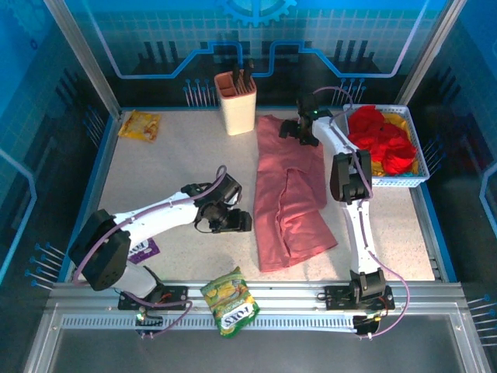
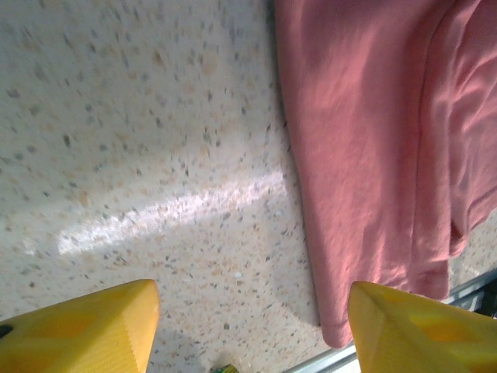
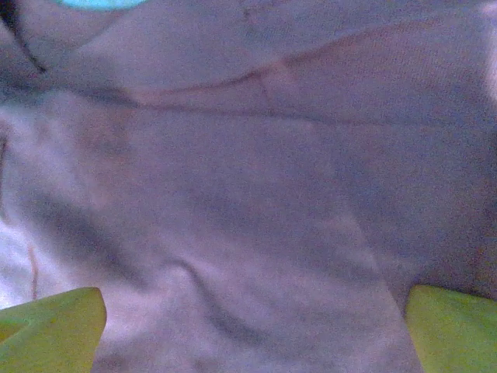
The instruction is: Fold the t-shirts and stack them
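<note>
1. Across the middle of the table (image 1: 178, 167) lies the pink t-shirt (image 1: 289, 194), flat and folded lengthwise.
2. Just beside its left edge, the left hand (image 1: 241, 223) hovers open over bare table.
3. Above its far end, the right hand (image 1: 295, 128) is open.
4. At the far right corner, the red and yellow t-shirts (image 1: 380, 144) fill the basket (image 1: 404, 181).
</note>
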